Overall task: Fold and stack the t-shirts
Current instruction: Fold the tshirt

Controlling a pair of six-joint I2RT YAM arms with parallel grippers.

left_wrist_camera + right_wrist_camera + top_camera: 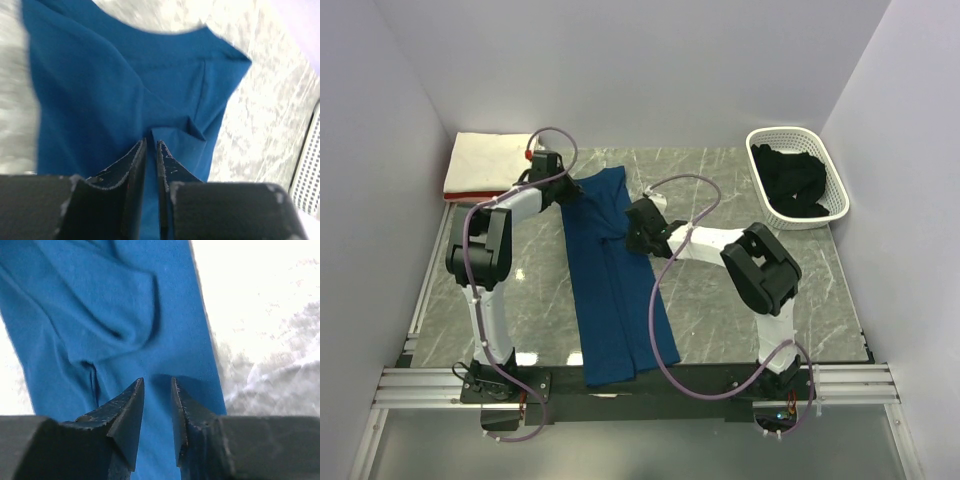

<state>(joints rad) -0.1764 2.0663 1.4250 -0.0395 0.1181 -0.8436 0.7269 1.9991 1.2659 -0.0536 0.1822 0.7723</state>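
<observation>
The left hand point(151, 146), fingers slightly parted, points down at the blue t-shirt point(115, 90) (a fold peaks just ahead), which lies on the marble table point(270, 115).

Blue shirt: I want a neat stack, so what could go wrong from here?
The blue shirt is bunched just ahead of the right gripper; folding over that could set a lumpy crease. Its near end lies at the table's front edge and might slip off if tugged.
</observation>
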